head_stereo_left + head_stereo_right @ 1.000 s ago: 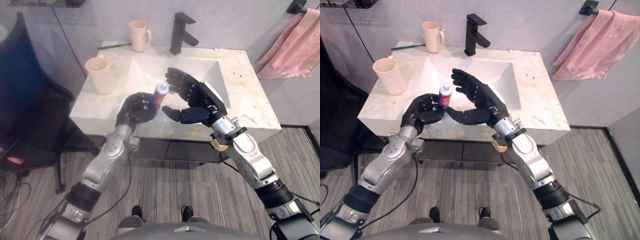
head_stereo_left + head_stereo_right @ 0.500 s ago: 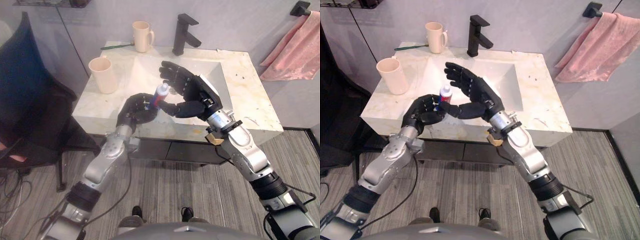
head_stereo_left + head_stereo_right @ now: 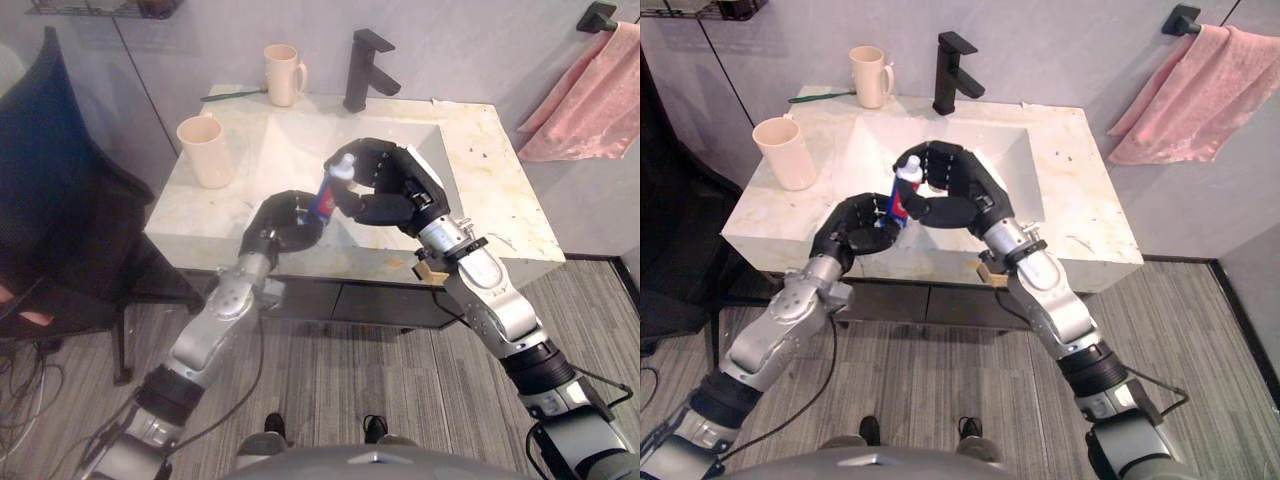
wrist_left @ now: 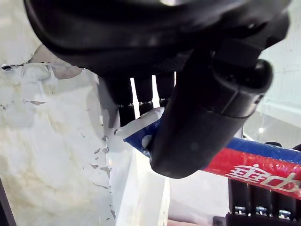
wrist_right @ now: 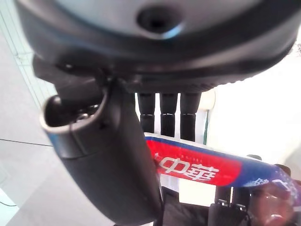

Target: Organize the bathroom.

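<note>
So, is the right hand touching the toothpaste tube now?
Touching. In the right wrist view, the right hand has thumb and fingers closed round the toothpaste tube.

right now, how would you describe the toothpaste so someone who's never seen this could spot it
Start at the pale marble vanity top with its sunken white basin. Above the basin's front edge, the left hand and right hand both grip a red, blue and white toothpaste tube, white cap up. Unlike the two cream cups, it's off the counter.

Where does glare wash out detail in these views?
Right wrist view: the background past the toothpaste tube is blown white. Left wrist view: a bright patch beside the tube, with the countertop readable. Eye views: evenly lit, with the sink pale but readable.
</note>
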You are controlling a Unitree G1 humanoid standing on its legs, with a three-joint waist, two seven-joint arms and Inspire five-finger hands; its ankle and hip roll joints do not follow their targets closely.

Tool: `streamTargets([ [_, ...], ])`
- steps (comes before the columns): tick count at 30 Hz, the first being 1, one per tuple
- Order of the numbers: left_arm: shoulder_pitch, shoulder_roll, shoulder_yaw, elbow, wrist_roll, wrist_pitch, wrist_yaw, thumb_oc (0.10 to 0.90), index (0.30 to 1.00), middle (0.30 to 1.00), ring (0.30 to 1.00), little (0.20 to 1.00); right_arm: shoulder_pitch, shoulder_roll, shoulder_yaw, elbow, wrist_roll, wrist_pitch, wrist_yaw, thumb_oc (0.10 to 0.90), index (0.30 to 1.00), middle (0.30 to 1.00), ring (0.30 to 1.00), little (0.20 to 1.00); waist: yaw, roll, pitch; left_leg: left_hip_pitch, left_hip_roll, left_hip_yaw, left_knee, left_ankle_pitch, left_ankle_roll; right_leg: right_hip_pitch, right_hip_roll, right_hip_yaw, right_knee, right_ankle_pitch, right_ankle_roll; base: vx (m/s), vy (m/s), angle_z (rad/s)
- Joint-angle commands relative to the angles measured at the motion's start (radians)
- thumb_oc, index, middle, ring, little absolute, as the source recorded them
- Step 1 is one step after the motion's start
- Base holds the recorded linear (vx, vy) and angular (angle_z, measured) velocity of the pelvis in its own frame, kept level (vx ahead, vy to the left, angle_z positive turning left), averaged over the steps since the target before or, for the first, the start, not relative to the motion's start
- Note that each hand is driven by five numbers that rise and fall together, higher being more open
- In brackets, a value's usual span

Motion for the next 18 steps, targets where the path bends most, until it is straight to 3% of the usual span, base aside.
streamTargets([
  [1, -0.147, -0.032, 0.028, 0.016, 0.032, -0.114, 0.036, 0.400, 0.300, 0.300, 0.300, 0.300, -0.088, -0.003, -0.040, -0.022, 0.010, -0.112, 0.007, 0.400, 0.300, 0.300, 0.300, 0.300, 0.006, 0.006, -0.075, 0.029, -0.075, -0.063, -0.002, -0.100, 0.025, 0.025, 0.039, -0.068, 0.015, -0.149, 0.033, 0.00, 0.000, 0.00],
  [2, -0.148, -0.035, 0.030, 0.018, 0.036, -0.113, 0.045, 0.515, 0.472, 0.472, 0.472, 0.472, -0.098, -0.007, -0.047, -0.025, 0.002, -0.113, -0.001, 0.400, 0.300, 0.300, 0.300, 0.300, 0.007, 0.005, -0.074, 0.029, -0.075, -0.065, -0.002, -0.100, 0.025, 0.026, 0.039, -0.067, 0.015, -0.149, 0.033, 0.00, 0.000, 0.00],
  [4, -0.149, -0.035, 0.032, 0.026, 0.043, -0.113, 0.057, 0.568, 0.552, 0.552, 0.552, 0.552, -0.115, -0.018, -0.055, -0.025, -0.010, -0.127, -0.012, 0.400, 0.300, 0.300, 0.300, 0.300, 0.009, 0.004, -0.076, 0.029, -0.076, -0.068, -0.002, -0.100, 0.024, 0.028, 0.039, -0.068, 0.014, -0.149, 0.033, 0.00, 0.022, 0.00],
  [5, -0.149, -0.035, 0.033, 0.026, 0.043, -0.113, 0.057, 0.573, 0.559, 0.559, 0.559, 0.559, -0.115, -0.018, -0.055, -0.025, -0.010, -0.127, -0.012, 0.402, 0.302, 0.302, 0.302, 0.302, 0.009, 0.004, -0.075, 0.029, -0.076, -0.068, -0.002, -0.100, 0.024, 0.028, 0.039, -0.068, 0.014, -0.149, 0.033, -0.01, 0.046, 0.01],
  [6, -0.150, -0.034, 0.033, 0.032, 0.057, -0.109, 0.069, 0.689, 0.733, 0.733, 0.733, 0.733, -0.141, -0.030, -0.059, -0.019, -0.028, -0.144, -0.031, 0.400, 0.300, 0.300, 0.300, 0.300, 0.014, 0.002, -0.075, 0.029, -0.076, -0.070, -0.002, -0.101, 0.024, 0.028, 0.037, -0.071, 0.017, -0.150, 0.034, -0.01, 0.040, 0.01],
  [8, -0.149, -0.031, 0.034, 0.035, 0.064, -0.106, 0.077, 0.726, 0.789, 0.789, 0.789, 0.789, -0.165, -0.043, -0.062, -0.016, -0.040, -0.156, -0.056, 0.400, 0.300, 0.300, 0.300, 0.300, 0.019, 0.000, -0.075, 0.028, -0.077, -0.073, -0.002, -0.101, 0.024, 0.027, 0.035, -0.073, 0.019, -0.151, 0.034, -0.01, 0.048, 0.02],
  [9, -0.144, -0.024, 0.044, 0.036, 0.072, -0.100, 0.084, 0.800, 0.900, 0.900, 0.900, 0.900, -0.196, -0.058, -0.070, -0.012, -0.052, -0.169, -0.086, 0.400, 0.300, 0.300, 0.300, 0.300, 0.027, -0.002, -0.075, 0.028, -0.079, -0.076, -0.002, -0.102, 0.024, 0.027, 0.032, -0.077, 0.022, -0.152, 0.034, -0.01, 0.040, 0.02],
  [14, -0.125, 0.001, 0.070, 0.022, 0.105, -0.088, 0.094, 0.800, 0.900, 0.900, 0.900, 0.900, -0.265, -0.095, -0.086, 0.003, -0.078, -0.204, -0.166, 0.400, 0.300, 0.300, 0.300, 0.300, 0.048, -0.007, -0.074, 0.024, -0.083, -0.085, 0.003, -0.105, 0.027, 0.025, 0.025, -0.083, 0.039, -0.159, 0.035, -0.01, 0.053, 0.03],
  [18, -0.077, 0.028, 0.107, -0.019, 0.141, -0.073, 0.077, 0.800, 0.900, 0.900, 0.900, 0.900, -0.324, -0.142, -0.124, 0.020, -0.148, -0.262, -0.304, 0.400, 0.300, 0.300, 0.300, 0.300, 0.082, -0.008, -0.068, 0.021, -0.090, -0.104, 0.008, -0.108, 0.037, 0.015, 0.010, -0.096, 0.083, -0.174, 0.039, -0.01, 0.071, 0.20],
])
